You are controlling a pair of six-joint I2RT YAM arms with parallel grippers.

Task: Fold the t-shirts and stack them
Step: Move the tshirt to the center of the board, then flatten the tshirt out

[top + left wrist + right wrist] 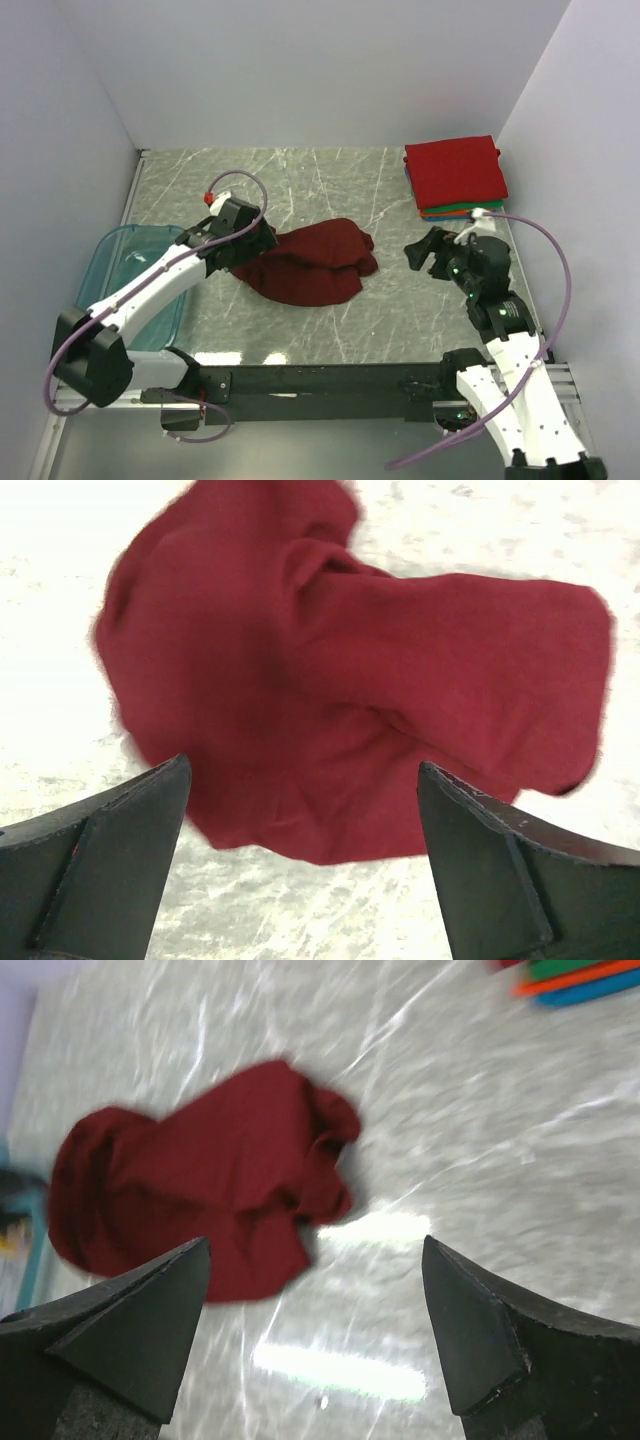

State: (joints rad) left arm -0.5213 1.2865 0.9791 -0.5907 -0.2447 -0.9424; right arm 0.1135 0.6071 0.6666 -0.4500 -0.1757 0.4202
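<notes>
- Stacking is mostly done: the folded red, green, orange and blue t-shirts (455,178) sit piled at the far right corner of the table (300,180).
- One piece is left: the maroon t-shirt (315,262) lies crumpled mid-table, unfolded.
- The left pincer (300,870) hangs wide over its edge, gripping nothing.
- The right pincer (315,1330) stands wide too, empty, near the pile.

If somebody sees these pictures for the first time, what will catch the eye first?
The crumpled dark maroon t-shirt lies in the middle of the table, with the left gripper open at its left edge. At the far right corner sits a neat stack of folded t-shirts, bright red on top.
</notes>
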